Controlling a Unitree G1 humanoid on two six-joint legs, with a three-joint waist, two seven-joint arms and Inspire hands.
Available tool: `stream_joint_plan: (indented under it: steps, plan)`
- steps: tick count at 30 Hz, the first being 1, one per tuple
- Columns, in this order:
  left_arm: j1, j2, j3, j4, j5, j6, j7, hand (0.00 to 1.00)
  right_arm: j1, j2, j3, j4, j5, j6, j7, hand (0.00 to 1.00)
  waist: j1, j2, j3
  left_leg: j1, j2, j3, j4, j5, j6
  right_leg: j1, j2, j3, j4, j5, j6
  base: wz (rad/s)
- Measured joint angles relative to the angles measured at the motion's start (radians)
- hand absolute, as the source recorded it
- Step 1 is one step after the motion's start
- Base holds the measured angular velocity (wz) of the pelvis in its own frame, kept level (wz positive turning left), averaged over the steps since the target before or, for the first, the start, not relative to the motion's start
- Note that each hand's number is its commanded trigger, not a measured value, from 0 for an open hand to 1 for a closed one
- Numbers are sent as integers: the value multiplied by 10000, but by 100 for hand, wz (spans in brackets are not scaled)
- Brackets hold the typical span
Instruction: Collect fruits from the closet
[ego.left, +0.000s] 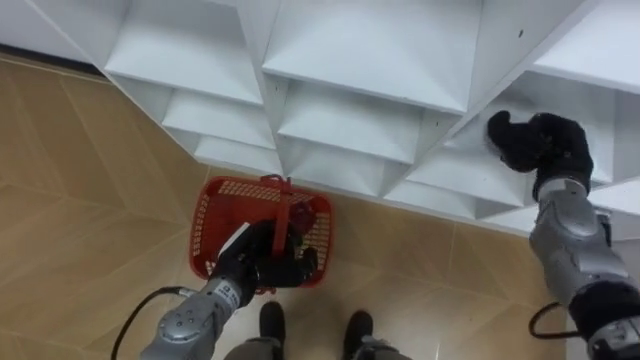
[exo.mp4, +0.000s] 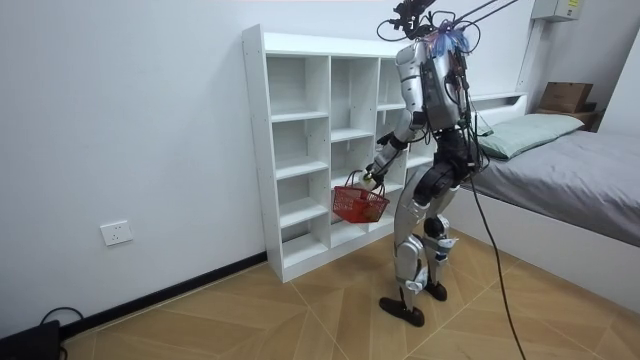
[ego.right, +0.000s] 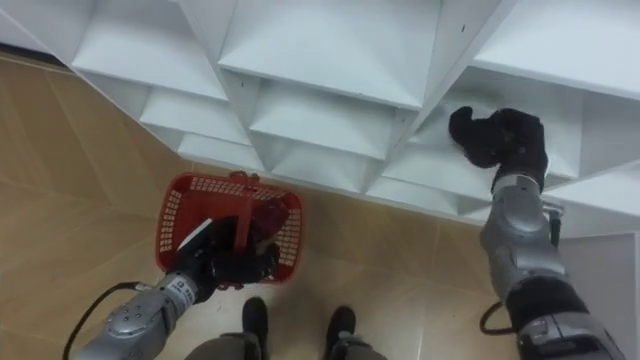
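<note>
I stand close to a white shelf unit (ego.left: 350, 60) with open compartments. My left hand (ego.left: 262, 258) is shut on the handle of a red mesh basket (ego.left: 215, 215), which hangs low in front of the bottom shelves. A dark red rounded thing (ego.left: 312, 222) lies inside the basket; what it is stays unclear. My right hand (ego.left: 545, 145) reaches into a compartment on the right, its back turned to me, and whatever is under it is hidden. In the room view the basket (exo.mp4: 360, 205) hangs beside the unit's middle column.
Wooden floor (ego.left: 80, 200) lies to my left and under me. In the room view a bed (exo.mp4: 570, 170) with a green pillow stands close behind me on the room view's right. A wall socket (exo.mp4: 117, 233) sits low on the white wall.
</note>
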Motion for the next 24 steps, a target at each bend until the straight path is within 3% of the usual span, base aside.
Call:
stream_joint_plan:
  steps: [5, 7, 9, 13, 17, 24]
  plan:
    - [93, -36, -31, -8, -6, 2, 66, 100, 1274, 532, 153, -654, 259, 399, 603, 100, -167, 114, -116, 23, -5, 19, -12, 2, 1, 1, 12, 29, 32, 7, -8, -1]
    - [168, -83, -26, -11, -10, 2, 66, 100, 1635, 718, 199, -920, 462, 398, 746, 100, -208, 130, -130, 72, -1, 116, -9, 2, 1, -14, 9, 118, 84, 7, -8, -9]
    - [248, -152, 1, -12, -13, 1, 75, 100, 2039, 819, 547, -1427, 1006, 391, 1033, 100, -374, 169, -205, 79, 2, 157, 6, 2, 1, -40, 14, 149, 95, 12, -12, -6]
    - [329, -289, 22, -125, -7, 1, 104, 100, 2424, 1053, 567, -1811, 1253, 391, 1592, 100, -555, 196, -235, 152, 22, 200, 24, 2, 2, -26, 34, 201, 126, 32, -36, -5]
    - [567, -434, 7, -452, -32, 3, 111, 100, 2959, 1116, 581, -2488, 870, 392, 1820, 100, -658, 329, -368, 202, 19, 210, 9, 14, 20, -4, 36, 219, 121, 76, -37, -3]
    - [791, -394, -42, -963, -108, -13, 111, 100, 3356, 1186, 1054, -3092, 124, 384, 2309, 100, -808, 372, -381, 286, 29, 241, 1, 15, 23, 55, 87, 342, 113, 138, -27, -3]
